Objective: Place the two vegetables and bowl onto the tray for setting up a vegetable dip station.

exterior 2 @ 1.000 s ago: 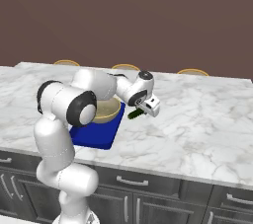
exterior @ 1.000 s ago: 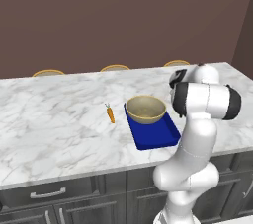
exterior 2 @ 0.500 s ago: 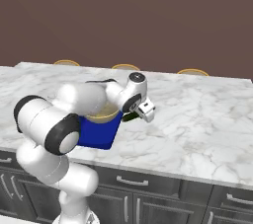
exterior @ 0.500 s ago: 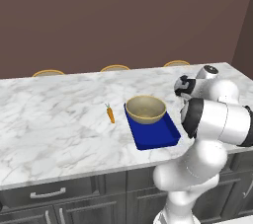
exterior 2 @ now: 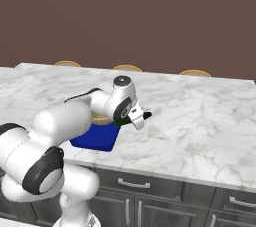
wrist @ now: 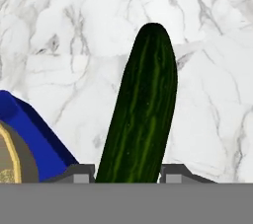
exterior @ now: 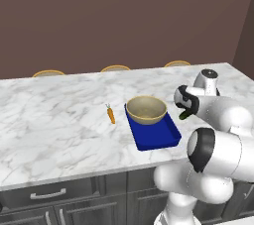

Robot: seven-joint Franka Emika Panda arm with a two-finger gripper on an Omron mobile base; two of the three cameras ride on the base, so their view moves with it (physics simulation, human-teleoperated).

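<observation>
Between jaws: cucumber [wrist: 143,109] clamped, plain from hand view (base views blurry, probably same); carrot [exterior: 111,114] left of tray [exterior: 154,137].

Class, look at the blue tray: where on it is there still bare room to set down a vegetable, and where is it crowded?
The tray has bare blue floor at its near end, between the bowl and the front rim. Its far end is crowded by the bowl. The gripper holds the cucumber beside the tray's right rim.

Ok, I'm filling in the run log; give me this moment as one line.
end effector: shut on cucumber, off tray | bowl: on tray | carrot: on counter, left of tray
</observation>
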